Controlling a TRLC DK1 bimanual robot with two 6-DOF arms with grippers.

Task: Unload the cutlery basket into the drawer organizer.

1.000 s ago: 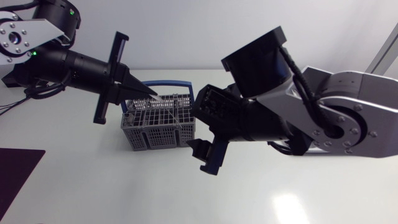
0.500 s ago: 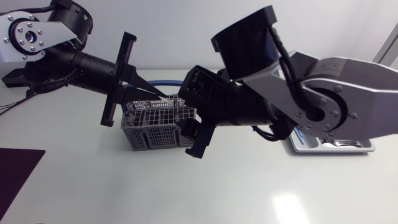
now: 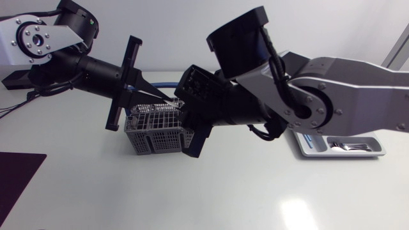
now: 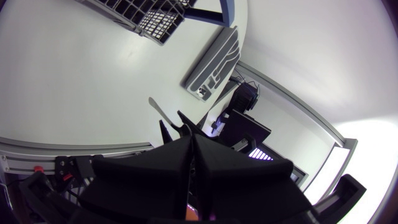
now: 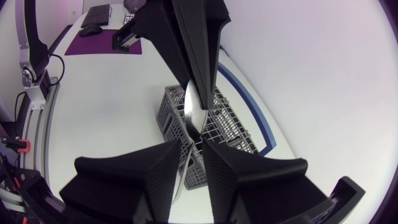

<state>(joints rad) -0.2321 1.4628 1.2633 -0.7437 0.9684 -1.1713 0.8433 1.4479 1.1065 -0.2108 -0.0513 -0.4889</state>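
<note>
Above the basket, our left tool sits clamped on a spoon — our right tool faces it, fingers apart around the handle.

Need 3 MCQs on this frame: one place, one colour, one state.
1. The organizer sits:
A) on the left-arm side of the basket
B) on its right-arm side, partly under the right arm
C) inside the basket

2. The basket's handle is:
A) red
B) blue
C) green

3. The left gripper is:
A) open, empty
B) shut on the handle
C) shut on a spoon

Key:
1 B, the head view shows it beyond the basket, below the right arm.
2 B, the bar over the grey basket is blue.
3 C, in the right wrist view both fingers pinch the spoon above the basket.
</note>
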